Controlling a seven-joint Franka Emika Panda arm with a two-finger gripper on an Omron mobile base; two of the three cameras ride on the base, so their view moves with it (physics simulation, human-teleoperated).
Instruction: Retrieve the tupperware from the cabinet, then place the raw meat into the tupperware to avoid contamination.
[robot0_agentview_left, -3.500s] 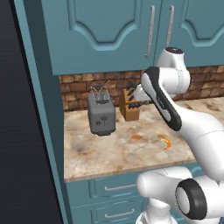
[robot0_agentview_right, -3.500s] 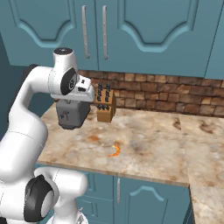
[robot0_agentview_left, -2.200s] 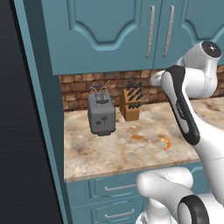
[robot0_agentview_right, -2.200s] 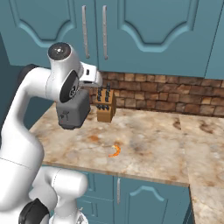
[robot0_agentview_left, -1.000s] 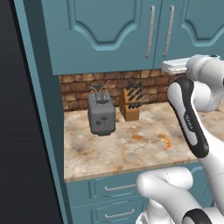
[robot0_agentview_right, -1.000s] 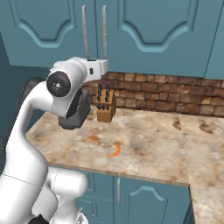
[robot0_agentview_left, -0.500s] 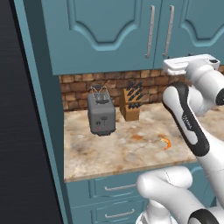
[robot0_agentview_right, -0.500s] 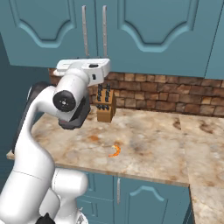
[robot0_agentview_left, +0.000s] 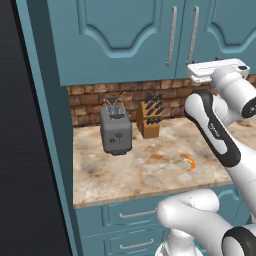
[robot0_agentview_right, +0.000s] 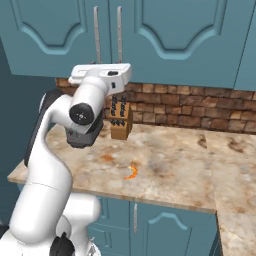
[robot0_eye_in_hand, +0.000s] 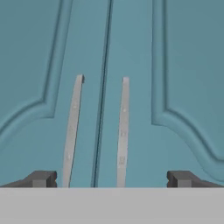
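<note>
The cabinet (robot0_agentview_left: 125, 40) hangs above the counter with both arched doors shut, so the tupperware is hidden. Two vertical silver handles (robot0_eye_in_hand: 72, 131) flank the door seam, straight ahead in the hand view. My gripper (robot0_eye_in_hand: 111, 179) is open, its dark fingertips (robot0_eye_in_hand: 41, 178) spread wider than the pair of handles and a short way from the doors, touching nothing. From the base views the white hand (robot0_agentview_right: 100, 73) is level with the doors' lower edge. The raw meat (robot0_agentview_left: 189, 163), a small orange curved piece (robot0_agentview_right: 131, 172), lies on the counter near its front edge.
A grey toaster (robot0_agentview_left: 116, 131) stands at the counter's left with a wooden knife block (robot0_agentview_left: 150, 122) beside it against the brick backsplash. Teal drawers (robot0_agentview_left: 135, 215) sit under the marbled counter (robot0_agentview_right: 175, 165). A tall dark panel closes off the left side.
The arm has lifted the hand from over the counter up to the cabinet doors and turned it to face the handles. The gripper stayed open and the meat has not moved.
</note>
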